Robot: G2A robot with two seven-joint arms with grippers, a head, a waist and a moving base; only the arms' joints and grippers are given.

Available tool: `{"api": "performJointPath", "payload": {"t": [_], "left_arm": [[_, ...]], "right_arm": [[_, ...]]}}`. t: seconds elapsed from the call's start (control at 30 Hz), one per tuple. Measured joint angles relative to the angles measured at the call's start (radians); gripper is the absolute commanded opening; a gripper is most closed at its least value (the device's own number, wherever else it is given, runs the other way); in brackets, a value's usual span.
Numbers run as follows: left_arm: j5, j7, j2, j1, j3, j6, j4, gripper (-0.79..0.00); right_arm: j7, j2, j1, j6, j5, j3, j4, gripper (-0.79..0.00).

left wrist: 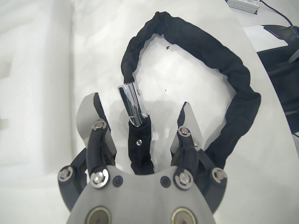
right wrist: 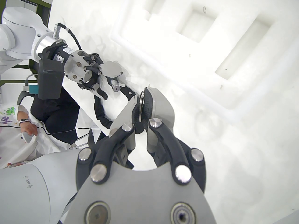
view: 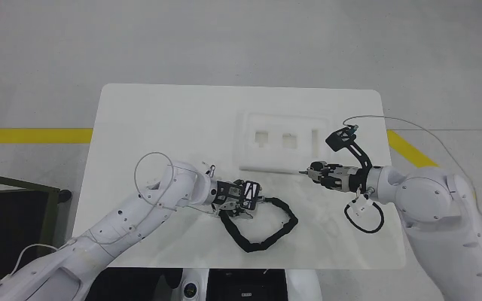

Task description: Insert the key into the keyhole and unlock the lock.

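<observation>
Right hand (right wrist: pixel 143 95) pinches key (right wrist: pixel 140 107), apart from lock (right wrist: pixel 115 86) | left hand (left wrist: pixel 140 100) open, straddling lock on counter (view: pixel 151 120), not touching it | keyhole (right wrist: pixel 115 89) end faces key, lock's long axis pointing roughly toward it | approach likely along that axis.

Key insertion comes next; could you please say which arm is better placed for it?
Right: the right gripper is shut on the key, facing the keyhole; the left gripper straddles the lock cylinder, open.
</observation>
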Motion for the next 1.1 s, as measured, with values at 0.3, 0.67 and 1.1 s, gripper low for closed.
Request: {"api": "performJointPath", "payload": {"t": [0.3, 0.67, 1.1], "left_arm": [[0.008, -0.032, -0.008, 0.008, -0.009, 0.016, 0.001, -0.474], [-0.037, -0.069, -0.022, 0.009, -0.021, 0.013, 0.025, -0.785], [-0.135, -0.061, -0.03, 0.01, -0.058, -0.021, 0.074, -0.785]], "right_arm": [[0.0, 0.0, 0.0, 0.0, 0.0, 0.0, 0.0, -0.785], [0.0, 0.0, 0.0, 0.0, 0.0, 0.0, 0.0, -0.785], [0.0, 0.0, 0.0, 0.0, 0.0, 0.0, 0.0, -0.785]]}}
